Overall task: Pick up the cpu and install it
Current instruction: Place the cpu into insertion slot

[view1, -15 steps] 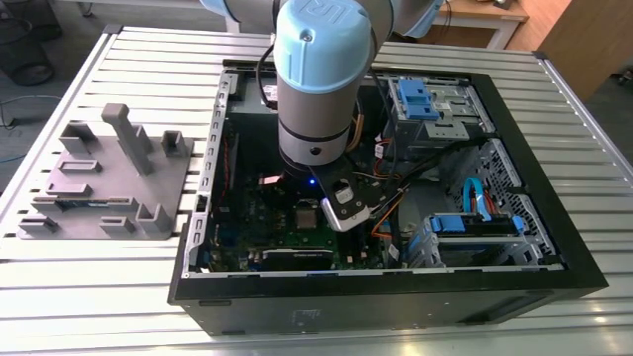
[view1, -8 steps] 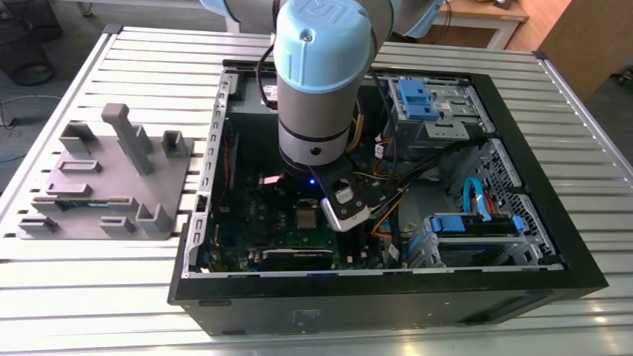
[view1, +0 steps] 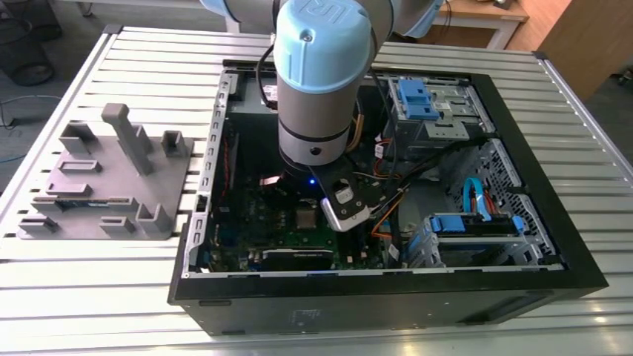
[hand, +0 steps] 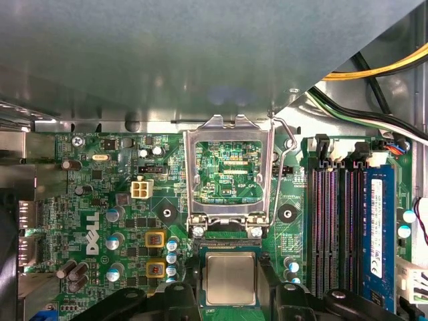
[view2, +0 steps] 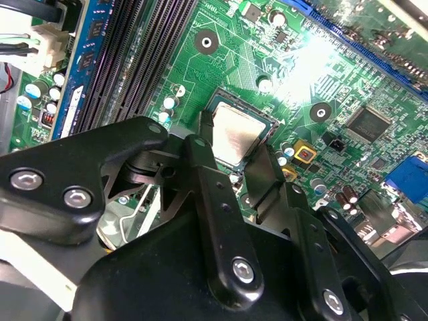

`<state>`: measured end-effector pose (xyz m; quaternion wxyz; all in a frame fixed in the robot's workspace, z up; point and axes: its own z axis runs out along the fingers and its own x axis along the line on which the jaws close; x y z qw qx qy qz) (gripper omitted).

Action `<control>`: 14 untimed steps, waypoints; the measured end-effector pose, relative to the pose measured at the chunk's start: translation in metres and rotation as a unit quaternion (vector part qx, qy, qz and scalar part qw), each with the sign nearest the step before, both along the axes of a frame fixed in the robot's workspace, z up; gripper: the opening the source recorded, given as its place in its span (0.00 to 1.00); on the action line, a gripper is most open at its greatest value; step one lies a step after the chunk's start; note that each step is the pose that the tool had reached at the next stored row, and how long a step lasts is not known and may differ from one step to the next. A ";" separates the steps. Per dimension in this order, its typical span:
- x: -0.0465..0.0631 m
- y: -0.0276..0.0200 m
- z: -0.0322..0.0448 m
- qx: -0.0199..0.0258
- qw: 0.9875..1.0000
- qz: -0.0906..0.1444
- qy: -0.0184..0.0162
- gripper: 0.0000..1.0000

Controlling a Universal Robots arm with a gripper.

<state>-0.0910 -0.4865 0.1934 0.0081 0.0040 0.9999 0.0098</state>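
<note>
The cpu (hand: 231, 275) (view2: 237, 134), a flat silver metal square with no long axis, lies level in the dark socket (view2: 249, 109) on the green board (hand: 170, 167). The gripper (hand: 229, 291) pinches its two opposite edges with black fingers (view2: 204, 167); a hinged steel frame (hand: 231, 127) stands open just beside

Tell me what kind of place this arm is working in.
Probably a robotics lab or workshop bench set up for computer assembly: an open black desktop computer case lies on a slotted aluminium table, and a grey moulded parts fixture sits beside it, on the exterior view's left.
</note>
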 end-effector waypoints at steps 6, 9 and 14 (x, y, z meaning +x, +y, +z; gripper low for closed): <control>0.000 -0.0009 0.0000 0.000 1.000 0.000 0.000 0.46; 0.002 -0.0010 -0.0003 0.000 1.000 0.000 0.000 0.46; 0.003 -0.0022 -0.0003 0.000 1.000 0.000 0.000 0.46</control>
